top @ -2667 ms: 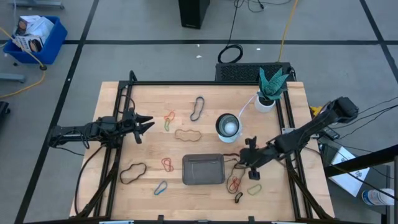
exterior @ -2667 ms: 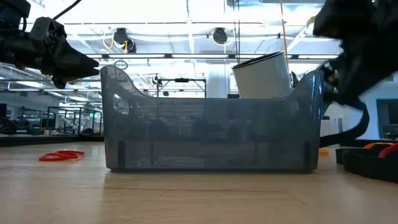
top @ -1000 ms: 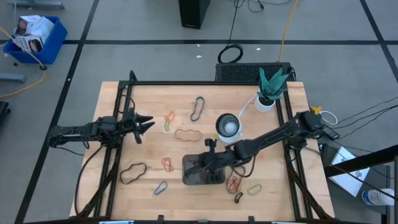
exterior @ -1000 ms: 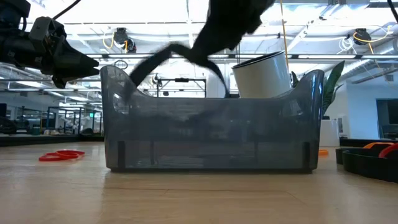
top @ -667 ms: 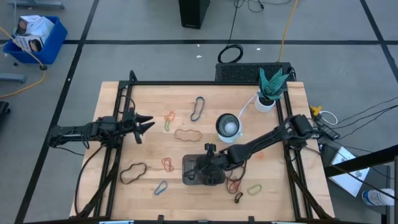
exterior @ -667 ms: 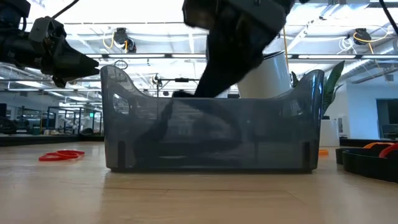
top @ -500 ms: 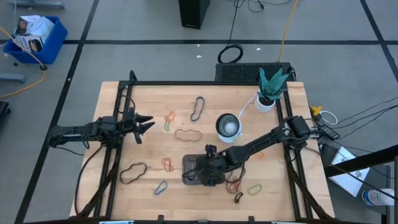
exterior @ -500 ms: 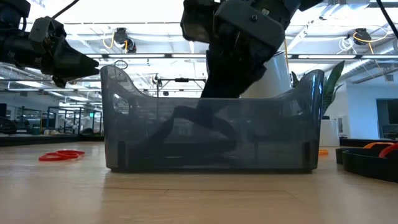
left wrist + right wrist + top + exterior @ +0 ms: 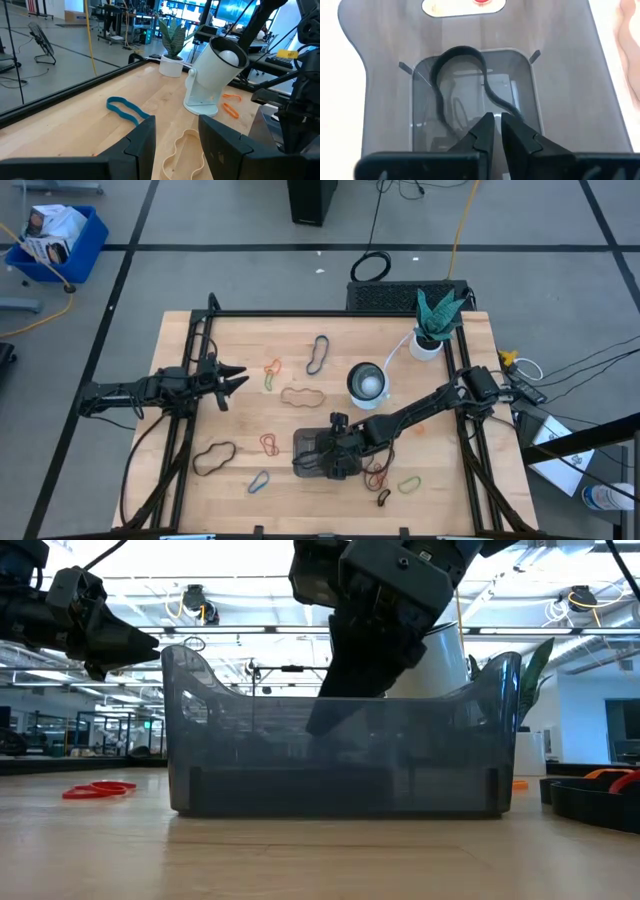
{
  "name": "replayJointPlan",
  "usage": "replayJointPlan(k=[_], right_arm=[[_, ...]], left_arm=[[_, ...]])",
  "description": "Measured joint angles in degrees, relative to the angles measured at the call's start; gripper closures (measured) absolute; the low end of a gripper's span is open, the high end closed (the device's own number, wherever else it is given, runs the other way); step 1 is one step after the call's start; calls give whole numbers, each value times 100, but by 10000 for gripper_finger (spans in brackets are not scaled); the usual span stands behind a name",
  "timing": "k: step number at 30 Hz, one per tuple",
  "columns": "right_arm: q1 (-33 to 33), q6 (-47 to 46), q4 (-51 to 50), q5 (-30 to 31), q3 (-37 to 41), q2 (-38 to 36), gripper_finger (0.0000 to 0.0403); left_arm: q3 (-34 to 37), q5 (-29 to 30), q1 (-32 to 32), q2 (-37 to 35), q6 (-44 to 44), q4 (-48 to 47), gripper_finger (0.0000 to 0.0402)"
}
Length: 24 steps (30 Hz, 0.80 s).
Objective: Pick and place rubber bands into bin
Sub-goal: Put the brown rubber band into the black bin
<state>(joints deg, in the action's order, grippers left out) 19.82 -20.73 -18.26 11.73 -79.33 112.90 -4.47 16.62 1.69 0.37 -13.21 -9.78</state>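
**Right arm down in the bin with a black band**

Take the bin (image 9: 322, 453) as the fixed mark: a dark grey tray toward the near edge of the wooden table (image 9: 300, 350). The right arm reaches across from the table's right side and ends over the tray, its right gripper (image 9: 340, 448) dipped below the rim (the table-level camera shows the dark bulk of it behind the translucent wall). The left arm waits well off to the tray's left, with the left gripper (image 9: 228, 379) hanging above bare wood, fingers spread.

What the next move turns on sits directly under the right gripper. A black rubber band (image 9: 460, 82) lies on the tray floor, curling away from the fingertips toward the far end wall, its long axis running along the tray's length. Its near end disappears at the fingertips, which are drawn nearly together with only a narrow slit between them. I can't say whether they still pinch it or have let go. If it is free, my guess is the arm only needs to lift straight out.

More rubber bands wait around the tray: a red band (image 9: 269, 444) just to its left, a black loop (image 9: 213, 457) farther left, a blue band (image 9: 259, 481) near its front-left corner, a tan band (image 9: 299, 396) beyond it.
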Motion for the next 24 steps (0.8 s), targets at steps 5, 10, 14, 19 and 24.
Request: replayJointPlan(k=[5, 10, 14, 19, 24], right_arm=[[-1, -242, 0, -1, 0, 0, 339], [0, -252, -77, -3, 0, -107, 288], [1, -274, -440, 2, 0, -620, 259], [4, 54, -641, 22, 0, -1596, 244], [86, 468, -984, 165, 170, -2628, 241]], left_arm=[[0, 0, 1, -1, 0, 0, 247], [0, 0, 0, 0, -2, 2, 247], [2, 0, 1, 1, -4, 4, 247], [3, 0, 1, 1, -28, 26, 247], [11, 0, -1, -1, -194, 94, 247]])
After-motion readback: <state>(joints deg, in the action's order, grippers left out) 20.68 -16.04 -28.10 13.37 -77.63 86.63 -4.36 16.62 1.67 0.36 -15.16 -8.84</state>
